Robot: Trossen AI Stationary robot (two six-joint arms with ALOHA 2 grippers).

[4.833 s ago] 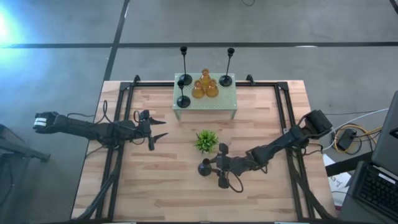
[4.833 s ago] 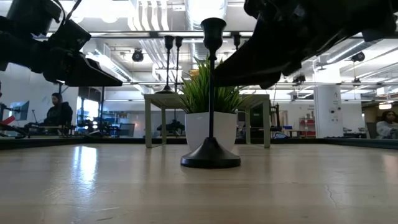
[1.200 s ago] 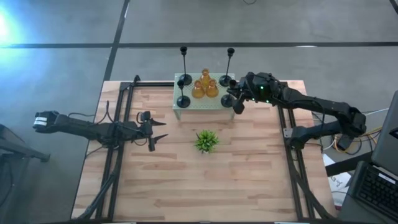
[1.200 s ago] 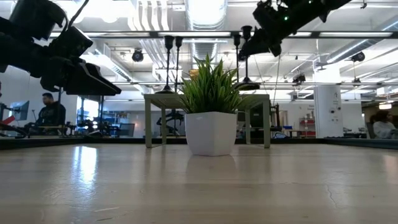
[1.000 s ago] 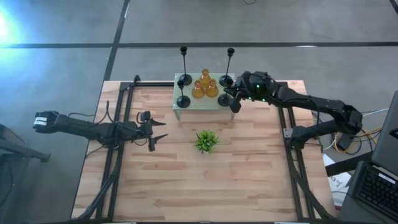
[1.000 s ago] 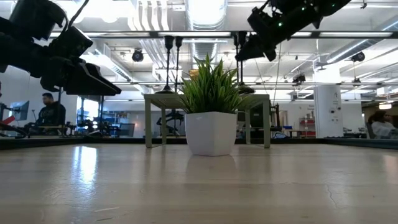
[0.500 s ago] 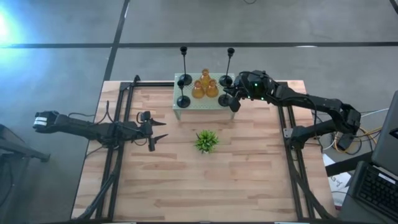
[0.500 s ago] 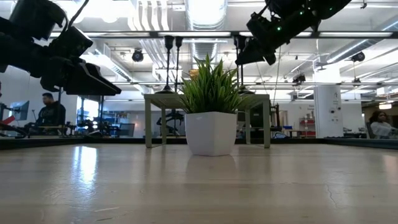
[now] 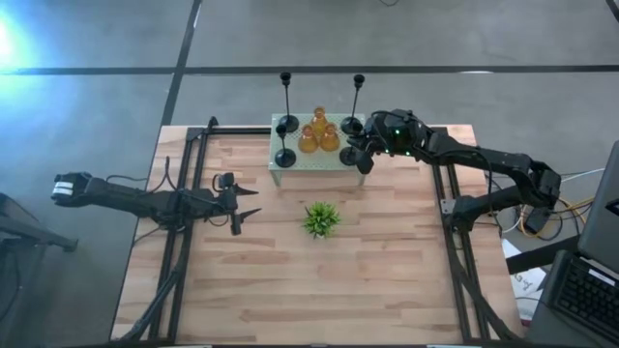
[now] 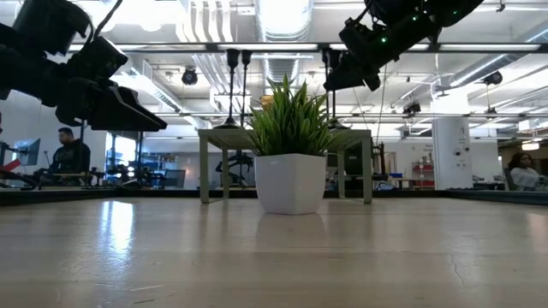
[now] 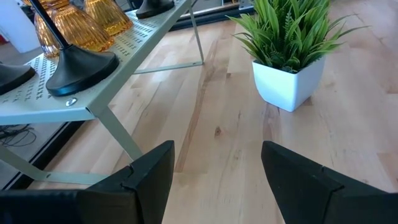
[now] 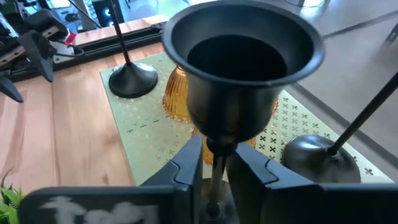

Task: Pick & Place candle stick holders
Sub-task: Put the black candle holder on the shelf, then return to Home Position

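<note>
My right gripper (image 9: 360,158) is over the near right corner of the pale green perforated stand (image 9: 319,159), shut on a black candle stick holder (image 12: 242,68) with a wide cup and a thin stem. Its base shows beside the gripper. On the stand are three tall black holders (image 9: 287,101) (image 9: 355,101) (image 9: 283,145) and a cluster of amber glass holders (image 9: 319,135), each resting on its base. My left gripper (image 9: 250,201) hangs open over the table's left half, nothing between its fingers (image 11: 149,171). My right gripper has the black holder's thin stem (image 12: 214,149), just under the cup, between its two fingers (image 12: 189,162). The fingers come from the table's right side, slanting down, and lie across the stem. The holder stands upright, cup up. Whether its base rests on the stand cannot be told.
A small spiky green plant in a white pot (image 9: 320,219) stands at the table's middle, in front of the stand. Black frame rails (image 9: 184,184) run along both sides of the wooden table. The near half of the table is bare wood.
My right gripper has carried the black holder well toward the table's far side and up, over the stand's near right corner. It has kept still for the last half second. The holder stays upright.
</note>
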